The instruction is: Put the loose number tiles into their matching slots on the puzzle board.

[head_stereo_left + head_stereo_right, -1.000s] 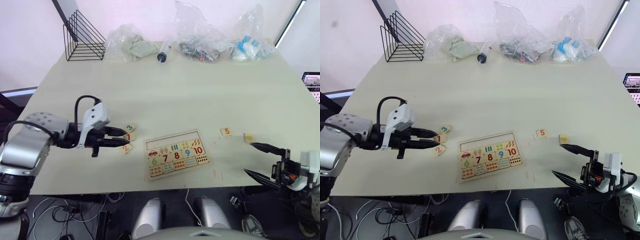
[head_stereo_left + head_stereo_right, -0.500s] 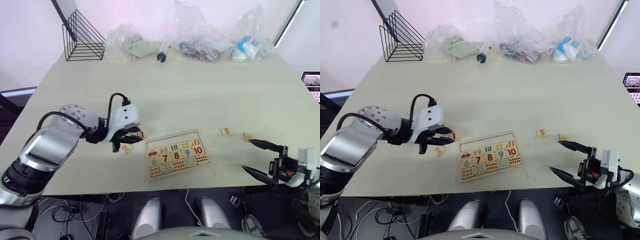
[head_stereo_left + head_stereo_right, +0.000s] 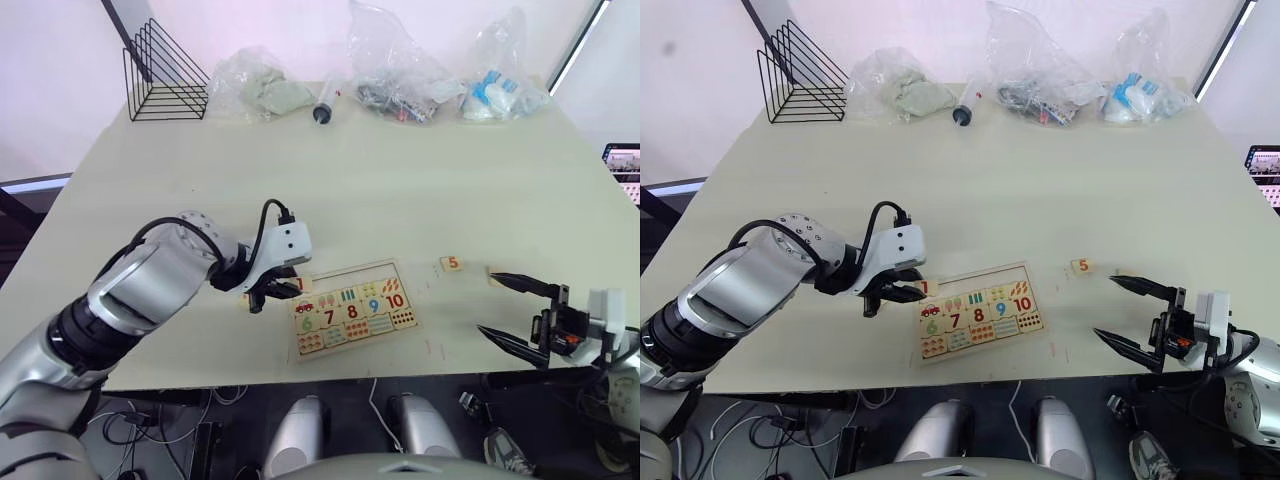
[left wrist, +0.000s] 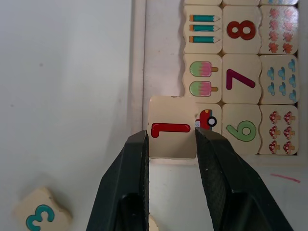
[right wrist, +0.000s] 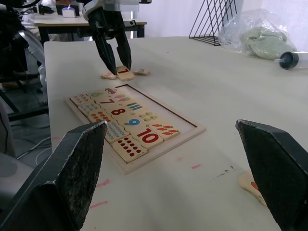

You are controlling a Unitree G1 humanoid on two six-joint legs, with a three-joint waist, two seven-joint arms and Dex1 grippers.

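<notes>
My left gripper (image 4: 171,144) is shut on the red 1 tile (image 4: 172,139), holding it over the left end of the puzzle board (image 4: 138,72). The tile overlaps the frame corner and the car picture tile. The board's top row of slots (image 4: 163,57) is bare. The green 3 tile (image 4: 41,216) lies on the table just behind the gripper, and the pink 2 tile (image 3: 246,298) sits under the left wrist. The orange 5 tile (image 3: 452,263) lies right of the board. My right gripper (image 3: 487,303) is open near the front edge, beside the yellow 4 tile (image 5: 248,183).
Along the far edge of the table stand a black wire rack (image 3: 165,75), three plastic bags (image 3: 400,70) and a syringe-like tube (image 3: 325,103). A screen (image 3: 625,160) shows past the right edge. The board lies close to the table's front edge.
My left gripper has carried the 1 tile rightward, from beside the 3 and 2 tiles to the board's left end. The right gripper has barely moved.
</notes>
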